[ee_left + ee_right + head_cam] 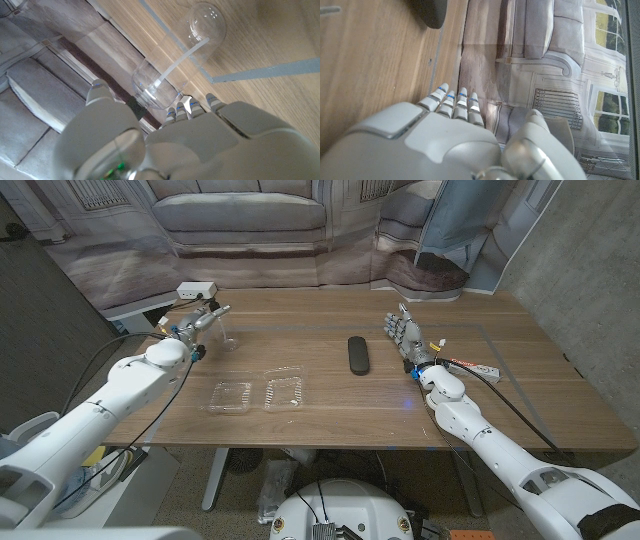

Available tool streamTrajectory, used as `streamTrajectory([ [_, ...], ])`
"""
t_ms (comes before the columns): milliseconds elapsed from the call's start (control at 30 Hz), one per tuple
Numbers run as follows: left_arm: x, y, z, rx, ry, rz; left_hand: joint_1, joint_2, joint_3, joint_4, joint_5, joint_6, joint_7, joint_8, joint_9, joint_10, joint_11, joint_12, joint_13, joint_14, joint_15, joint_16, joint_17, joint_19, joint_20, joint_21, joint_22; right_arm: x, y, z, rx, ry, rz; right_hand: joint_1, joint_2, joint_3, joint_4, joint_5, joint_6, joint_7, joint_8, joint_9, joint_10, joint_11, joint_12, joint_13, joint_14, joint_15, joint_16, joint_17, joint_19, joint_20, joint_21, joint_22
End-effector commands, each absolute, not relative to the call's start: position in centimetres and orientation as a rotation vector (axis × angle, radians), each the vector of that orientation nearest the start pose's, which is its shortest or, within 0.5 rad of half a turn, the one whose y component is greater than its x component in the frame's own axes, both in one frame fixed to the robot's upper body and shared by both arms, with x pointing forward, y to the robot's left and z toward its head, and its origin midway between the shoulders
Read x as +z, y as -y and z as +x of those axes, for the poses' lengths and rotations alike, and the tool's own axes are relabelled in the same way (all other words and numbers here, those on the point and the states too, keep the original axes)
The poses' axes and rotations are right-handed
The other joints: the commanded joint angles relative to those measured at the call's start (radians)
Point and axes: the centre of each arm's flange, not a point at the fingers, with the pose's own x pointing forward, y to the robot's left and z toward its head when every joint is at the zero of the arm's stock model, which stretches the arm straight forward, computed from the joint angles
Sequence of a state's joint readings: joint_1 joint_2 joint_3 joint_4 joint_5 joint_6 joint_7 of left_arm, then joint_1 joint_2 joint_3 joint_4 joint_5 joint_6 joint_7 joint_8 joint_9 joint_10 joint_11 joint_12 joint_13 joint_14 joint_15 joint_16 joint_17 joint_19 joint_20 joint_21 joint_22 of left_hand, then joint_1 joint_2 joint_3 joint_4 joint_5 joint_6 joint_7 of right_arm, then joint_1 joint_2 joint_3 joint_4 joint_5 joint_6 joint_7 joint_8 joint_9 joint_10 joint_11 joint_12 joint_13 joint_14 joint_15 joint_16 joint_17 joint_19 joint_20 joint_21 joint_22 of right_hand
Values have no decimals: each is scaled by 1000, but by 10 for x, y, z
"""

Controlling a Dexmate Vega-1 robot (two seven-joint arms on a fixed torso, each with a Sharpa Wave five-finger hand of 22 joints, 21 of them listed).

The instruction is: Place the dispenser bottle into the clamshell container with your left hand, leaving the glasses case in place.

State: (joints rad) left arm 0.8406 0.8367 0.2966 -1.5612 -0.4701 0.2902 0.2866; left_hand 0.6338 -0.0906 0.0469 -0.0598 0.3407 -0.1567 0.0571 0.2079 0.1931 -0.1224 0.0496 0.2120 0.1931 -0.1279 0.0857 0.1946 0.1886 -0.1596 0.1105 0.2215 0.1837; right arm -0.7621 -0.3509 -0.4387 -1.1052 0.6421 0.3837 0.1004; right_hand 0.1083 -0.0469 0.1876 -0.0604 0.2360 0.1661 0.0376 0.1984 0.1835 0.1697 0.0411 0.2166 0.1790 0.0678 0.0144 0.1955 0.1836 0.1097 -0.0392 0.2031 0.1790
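Clear dispenser bottle standing upright on the table, left robot hand fingertips just at its near side, fingers loosely spread, holding nothing, clamshell container nearer the robot

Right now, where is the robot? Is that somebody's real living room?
Probably not a real living room, more likely a robot test lab. The sofa and windows are only a printed backdrop hanging behind the wooden table. A bare concrete wall stands beside it, and a power strip lies on the table.
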Motion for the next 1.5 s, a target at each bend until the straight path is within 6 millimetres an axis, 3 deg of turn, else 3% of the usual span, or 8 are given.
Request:
streamTrajectory([
  [33,32,-409,641,236,304,402,13,2,-2,-6,4,9,-4,7,1,6,-4,5,6,-5,-6,0,2,1,-3,0,4,-50,230,682,291,582,118,4,9,-4,0,0,8,-2,-2,5,12,-2,-5,5,12,1,-6,3,9,-13,-2,5],
  [267,33,-405,650,216,298,409,18,3,-4,-8,5,17,0,8,2,10,-4,6,6,2,-8,3,2,7,-24,1,4,-51,232,683,288,582,119,4,9,-4,0,0,7,-2,-2,5,12,-2,-5,5,12,1,-7,3,9,-12,-2,5],
  [500,35,-403,651,211,289,421,25,6,-5,-10,6,28,-1,11,2,29,-7,13,6,19,-12,9,2,25,-17,6,4,-52,232,685,288,582,131,4,10,-5,0,-1,7,-3,-2,5,12,-1,-5,5,13,1,-6,3,9,-12,-2,5],
  [733,34,-403,649,210,281,413,42,14,-7,-15,7,99,-7,31,1,85,-20,30,6,70,-22,22,3,64,-17,16,5,-53,231,686,290,580,137,4,10,-6,0,-1,8,-2,-2,5,12,-2,-5,5,14,1,-6,3,9,-12,-2,5],
  [967,32,-404,646,201,272,413,73,33,-7,-23,6,247,-15,68,0,202,-38,60,5,179,-46,46,3,161,-11,42,5,-53,232,686,294,583,136,5,11,-6,-1,-1,9,-3,-1,5,14,-1,-4,5,16,1,-5,3,10,-11,-2,5],
  [1167,32,-404,642,209,267,418,88,41,-4,-28,5,273,-20,70,0,224,-43,63,5,198,-52,46,3,193,-2,50,5,-52,232,686,296,583,140,4,11,-7,-1,-1,11,-4,-1,5,16,-3,-4,5,18,2,-5,3,12,-11,-1,5],
  [1267,32,-403,640,217,264,418,105,49,0,-34,4,288,-20,70,0,246,-48,65,5,212,-55,45,2,222,-30,57,4,-52,231,686,298,582,142,4,11,-7,-1,-1,12,-5,0,5,17,-1,-4,5,19,2,-4,3,11,-10,-2,5],
  [1500,32,-402,637,236,269,409,145,70,13,-47,-1,328,-23,73,0,289,-61,69,5,257,-70,49,1,281,-8,71,4,-53,228,687,306,579,138,4,11,-8,-1,-1,14,-6,0,5,17,-3,-4,5,20,2,-4,3,12,-9,-1,5],
])
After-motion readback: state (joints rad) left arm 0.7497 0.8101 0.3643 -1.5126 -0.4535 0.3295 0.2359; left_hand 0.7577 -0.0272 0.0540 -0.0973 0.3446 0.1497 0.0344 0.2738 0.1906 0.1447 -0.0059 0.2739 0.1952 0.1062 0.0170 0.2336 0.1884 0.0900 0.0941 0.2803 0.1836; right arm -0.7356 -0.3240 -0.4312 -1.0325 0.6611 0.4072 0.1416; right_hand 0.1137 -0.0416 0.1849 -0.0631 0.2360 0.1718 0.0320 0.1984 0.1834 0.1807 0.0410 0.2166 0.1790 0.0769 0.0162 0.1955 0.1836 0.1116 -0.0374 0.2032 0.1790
